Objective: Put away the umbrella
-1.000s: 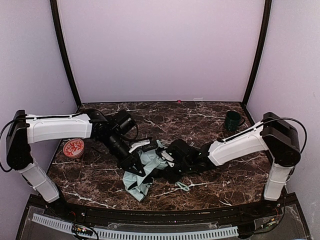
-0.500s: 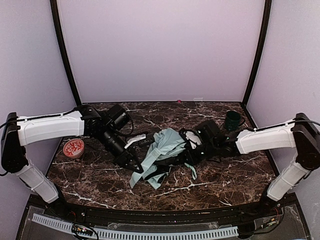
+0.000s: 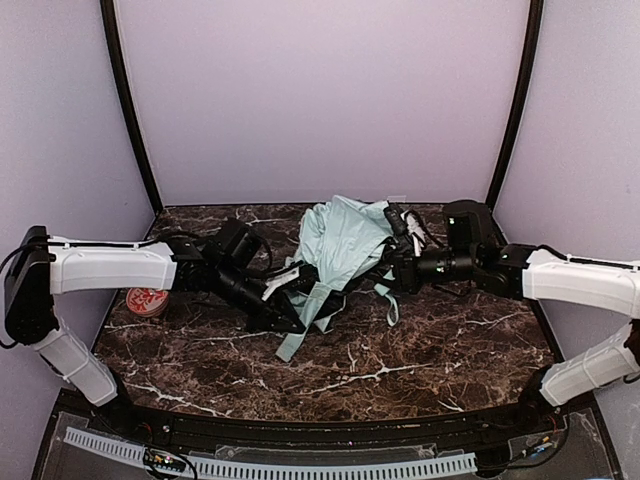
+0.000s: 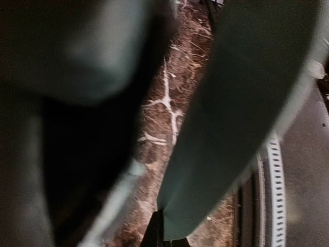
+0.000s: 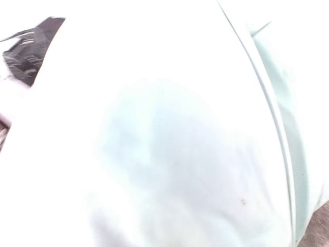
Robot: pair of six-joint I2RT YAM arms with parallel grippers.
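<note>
Left gripper [image 3: 290, 318]: clamped fully shut at the low near end of the umbrella [image 3: 345, 240], well above the table [image 3: 400, 355]. Can't tell which part it pinches, dark bits and fabric cover the tips. Left wrist cam: blurred mint fabric [image 4: 247, 103] hanging right in front of the lens, with marble [image 4: 164, 103] showing in the gap.

Right gripper [image 3: 398, 268]: dug into the umbrella's far right end and holding it up. Jaws are buried in cloth, so can't tell how wide they stand. Right wrist cam: pale fabric [image 5: 169, 154] fills almost the whole view.

Umbrella: centre of the table towards the back, strung between the two grippers and tilted, low at the left and high at the right. The canopy is bunched and loose, raised off the marble, black lining showing underneath. One mint strip dangles below the left gripper and a strap loop hangs beside the right gripper.

Both arms reach inward from the sides. A red patterned tin [image 3: 143, 300] sits at the left edge, partly under the left arm.
</note>
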